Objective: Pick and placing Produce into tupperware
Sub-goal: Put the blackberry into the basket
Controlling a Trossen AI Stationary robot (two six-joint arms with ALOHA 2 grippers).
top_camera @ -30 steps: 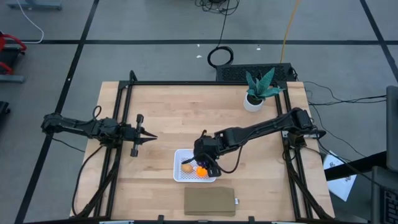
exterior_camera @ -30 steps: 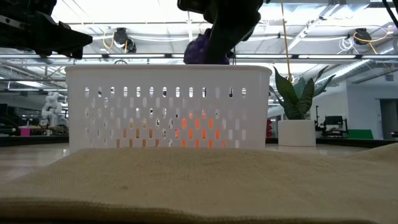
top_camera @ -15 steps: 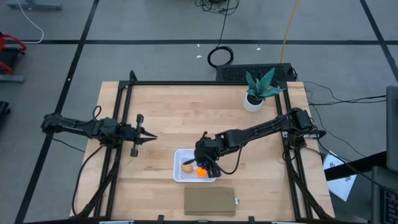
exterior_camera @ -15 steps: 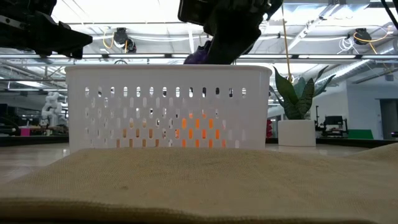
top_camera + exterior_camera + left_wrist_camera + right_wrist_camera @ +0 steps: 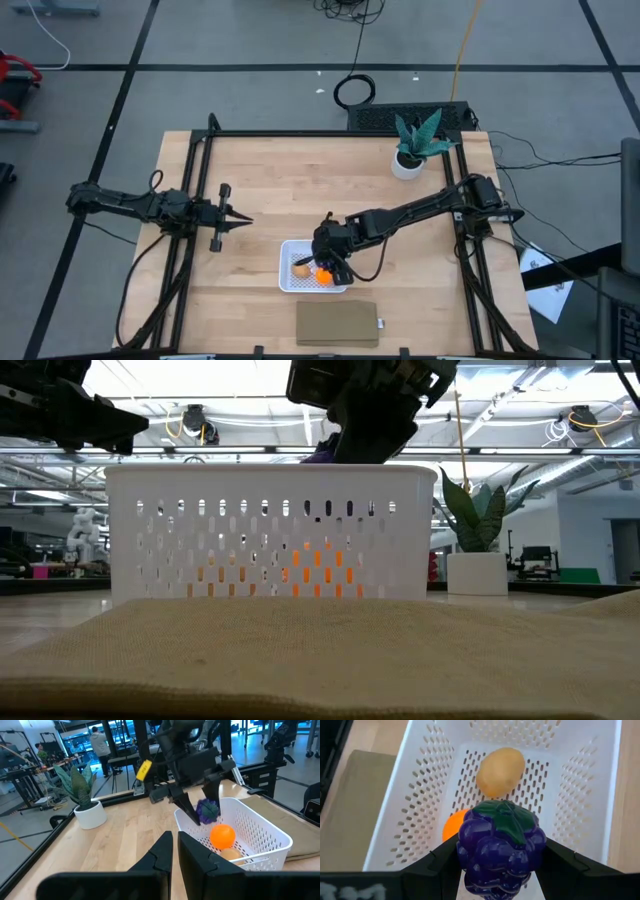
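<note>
The right gripper (image 5: 497,870) is clamped on a dark purple plastic grape bunch (image 5: 499,847) just above the white perforated rectangular container (image 5: 420,795) — inside lie a bright orange round piece (image 5: 222,835) and a tan-brown oval piece (image 5: 500,772). The left gripper (image 5: 243,222) hangs well apart over the wooden table (image 5: 290,180), fingers together.

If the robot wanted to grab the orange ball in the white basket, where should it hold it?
Probably from straight above, pinching the orange ball across its round middle. The white basket's walls block the sides, and the tan piece sits close beside it, so the fingers should straddle the ball away from that neighbour.
</note>
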